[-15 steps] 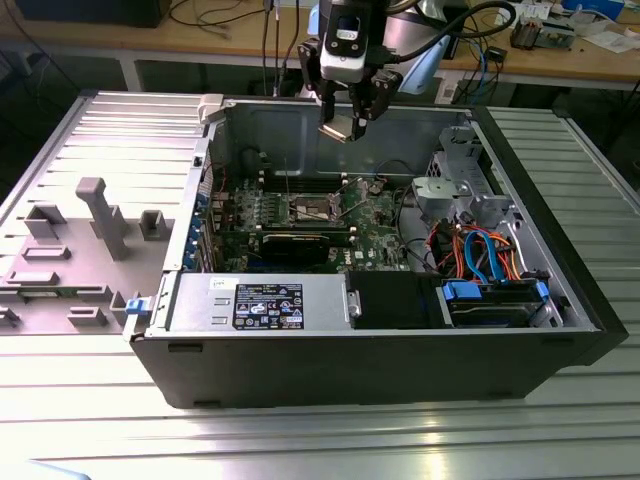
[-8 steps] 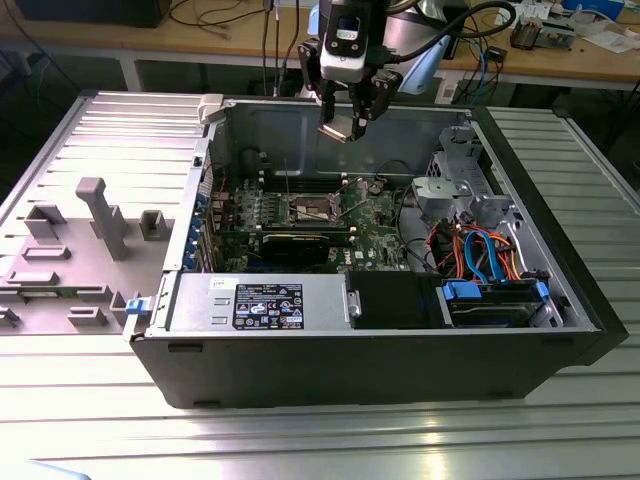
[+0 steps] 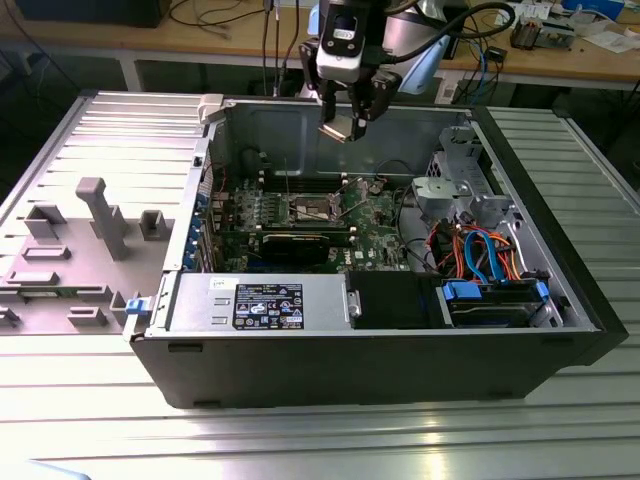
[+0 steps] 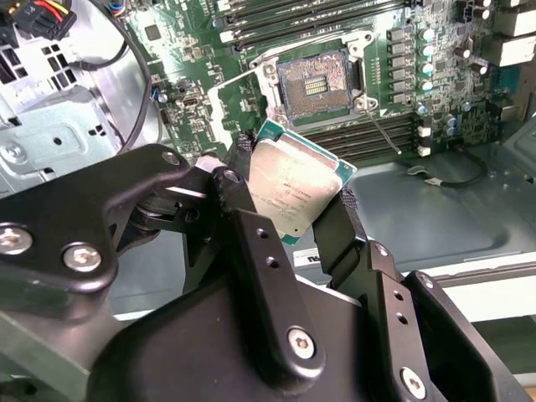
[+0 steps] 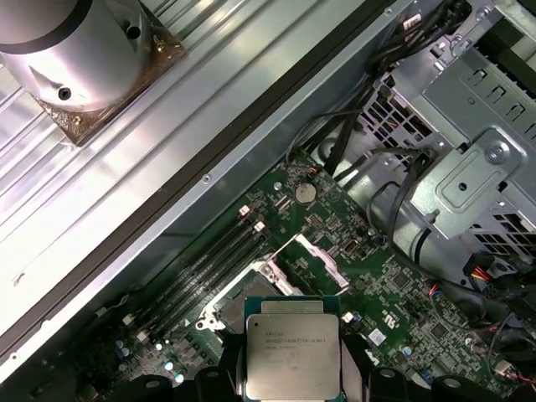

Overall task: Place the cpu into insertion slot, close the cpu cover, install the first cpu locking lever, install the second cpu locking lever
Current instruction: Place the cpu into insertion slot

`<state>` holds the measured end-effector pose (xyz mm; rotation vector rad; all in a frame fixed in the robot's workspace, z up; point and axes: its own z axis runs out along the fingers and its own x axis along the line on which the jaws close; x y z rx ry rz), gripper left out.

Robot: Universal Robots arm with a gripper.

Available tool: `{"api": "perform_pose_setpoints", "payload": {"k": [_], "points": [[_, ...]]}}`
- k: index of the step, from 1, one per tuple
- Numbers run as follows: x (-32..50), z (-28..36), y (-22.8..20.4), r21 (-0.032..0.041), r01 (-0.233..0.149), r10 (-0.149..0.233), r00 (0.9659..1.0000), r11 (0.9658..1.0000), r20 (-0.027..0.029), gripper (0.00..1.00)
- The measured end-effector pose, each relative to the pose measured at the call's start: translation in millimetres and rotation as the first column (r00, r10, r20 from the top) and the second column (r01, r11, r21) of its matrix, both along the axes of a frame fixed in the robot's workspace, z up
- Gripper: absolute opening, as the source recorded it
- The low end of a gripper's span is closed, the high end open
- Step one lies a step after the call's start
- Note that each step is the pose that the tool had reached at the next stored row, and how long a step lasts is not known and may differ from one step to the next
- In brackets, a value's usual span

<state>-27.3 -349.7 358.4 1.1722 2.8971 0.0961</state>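
My gripper (image 3: 345, 122) hangs above the open computer case, shut on the cpu (image 3: 338, 129). In the second wrist view the cpu (image 4: 295, 191) is a square chip with a silvery top and green rim, tilted and pinched at two opposite edges by the black fingers (image 4: 243, 213). Below it on the green board lies the insertion slot (image 4: 314, 81), bare, with a dark centre. The cpu (image 5: 293, 356) covers part of the slot (image 5: 237, 306) in the first wrist view. The cpu cover (image 5: 318, 255) stands swung open beside the slot. A thin lever (image 4: 385, 134) sticks out next to the socket.
Long memory slots (image 4: 293, 21) flank the socket. A black graphics card (image 3: 300, 245) lies nearer the front of the case. A metal drive cage (image 3: 460, 180) and bundled cables (image 3: 480, 250) fill the exterior view's right. A grey fixture plate (image 3: 90, 230) lies left of the case.
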Motion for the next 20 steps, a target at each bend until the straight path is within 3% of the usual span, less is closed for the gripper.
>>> {"api": "perform_pose_setpoints", "payload": {"k": [12, 20], "points": [[0.0, -0.1, 0.0, 0.0, 0.077, -0.077, 0.997, 0.997, 0.0001, 0.55], [0.0, -0.3, 0.0, 0.0, 0.181, -0.181, 0.9834, 0.9834, 0.0, 0.55]]}}
